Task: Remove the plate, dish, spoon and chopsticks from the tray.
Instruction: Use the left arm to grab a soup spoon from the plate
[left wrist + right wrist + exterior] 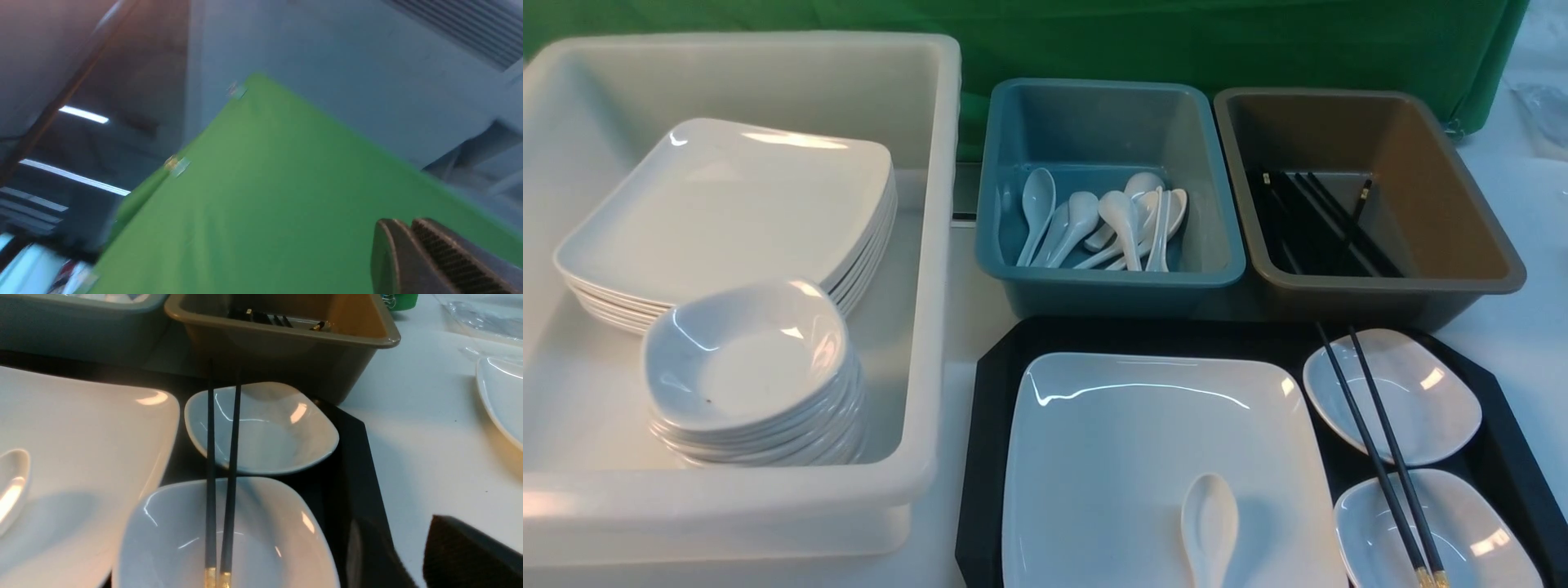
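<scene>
Our right gripper (408, 535) hangs low near the right edge of the tray (355, 457), its jaws partly spread with only the white table (429, 437) showing between them, so it pinches nothing; the left gripper (402, 224) has its jaws pressed together and looks up at a green backdrop (265, 204). Nothing is cleared yet, we judge. Nearest to us, the chopsticks (210, 477) lie side by side across the near dish (1478, 531) and the far dish (1421, 392) like a bridge, gold ends over the near one. If we lift either dish first, the sticks can tip and roll onto the tray or the table. They are thin and smooth, so a pinch may catch only one. To the left, the spoon (1209, 523) rests on the near part of the plate (1143, 425); if we tilt the plate with it on board, the spoon will probably slide off. The plate is glossy and its rim sits low on the tray, so a grip on its edge could slip. Farther back, the brown bin (1462, 245) with other chopsticks stands close to the tray, and a long stick carried low could knock its wall. A hard drop into the blue bin (1094, 122) of spoons or the white tub (931, 245) of stacked plates could chip them.
</scene>
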Available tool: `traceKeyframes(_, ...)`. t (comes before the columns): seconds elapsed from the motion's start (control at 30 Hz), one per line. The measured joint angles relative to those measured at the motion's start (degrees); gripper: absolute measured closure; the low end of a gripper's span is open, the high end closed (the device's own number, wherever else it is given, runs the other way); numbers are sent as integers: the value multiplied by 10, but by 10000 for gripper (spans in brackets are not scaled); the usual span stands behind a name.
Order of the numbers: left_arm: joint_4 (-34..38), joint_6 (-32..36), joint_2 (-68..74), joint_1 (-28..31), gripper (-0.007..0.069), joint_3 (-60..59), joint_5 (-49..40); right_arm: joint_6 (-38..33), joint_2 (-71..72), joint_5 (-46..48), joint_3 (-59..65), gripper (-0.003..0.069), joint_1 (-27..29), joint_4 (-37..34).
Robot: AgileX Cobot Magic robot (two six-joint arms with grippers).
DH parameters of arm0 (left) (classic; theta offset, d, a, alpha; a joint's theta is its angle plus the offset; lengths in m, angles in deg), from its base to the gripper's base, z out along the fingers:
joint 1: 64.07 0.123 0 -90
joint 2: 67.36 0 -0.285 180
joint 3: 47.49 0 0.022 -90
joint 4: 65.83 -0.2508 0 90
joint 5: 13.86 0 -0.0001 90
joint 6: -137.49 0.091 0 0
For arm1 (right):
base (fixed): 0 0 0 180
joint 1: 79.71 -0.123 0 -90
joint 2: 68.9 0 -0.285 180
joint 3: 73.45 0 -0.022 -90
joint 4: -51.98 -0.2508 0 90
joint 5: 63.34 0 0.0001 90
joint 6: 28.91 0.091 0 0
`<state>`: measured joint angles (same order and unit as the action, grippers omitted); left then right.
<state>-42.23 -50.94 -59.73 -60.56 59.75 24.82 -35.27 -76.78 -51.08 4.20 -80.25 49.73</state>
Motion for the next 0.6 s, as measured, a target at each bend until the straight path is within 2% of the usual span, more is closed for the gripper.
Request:
traceKeyframes(0.07, -1, -1, -1, 0, 608, 30, -25, 23, 0, -14, 0, 419, 0, -24)
traceKeyframes(0.1, -5, 1, 6, 0, 608, 105, -107, 76, 0, -55, 0, 419, 0, -84)
traceKeyframes(0.13, -12, 10, 15, 0, 608, 139, -147, 119, 0, -84, 0, 419, 0, -120)
traceKeyframes(0.17, -24, 26, 31, 0, 608, 184, -200, 165, 0, -114, 0, 419, 0, -150)
traceKeyframes(0.2, -27, 33, 35, 0, 608, 194, -212, 184, 0, -123, 0, 419, 0, -154)
traceKeyframes(0.23, -40, 42, 53, 0, 608, 232, -259, 210, 0, -142, 0, 419, 0, -170)
traceKeyframes(0.27, -63, 60, 98, 0, 608, 319, -372, 263, 0, -175, 0, 419, 0, -190)
traceKeyframes(0.3, -74, 64, 130, 0, 608, 356, -425, 282, 0, -195, 0, 419, 0, -197)
traceKeyframes(0.33, -80, 69, 172, 0, 608, 410, -506, 297, 0, -214, 0, 419, 0, -201)
traceKeyframes(0.37, -82, 69, 180, 0, 608, 419, -520, 298, 0, -220, 0, 419, 0, -202)
traceKeyframes(0.4, -87, 73, 231, 0, 608, 474, -615, 308, 0, -235, 0, 419, 0, -204)
traceKeyframes(0.47, -88, 84, 296, 0, 608, 529, -727, 313, 0, -245, 0, 419, 0, -204)
traceKeyframes(0.6, -73, 127, 415, 0, 608, 581, -919, 323, 0, -273, 0, 420, 0, -205)
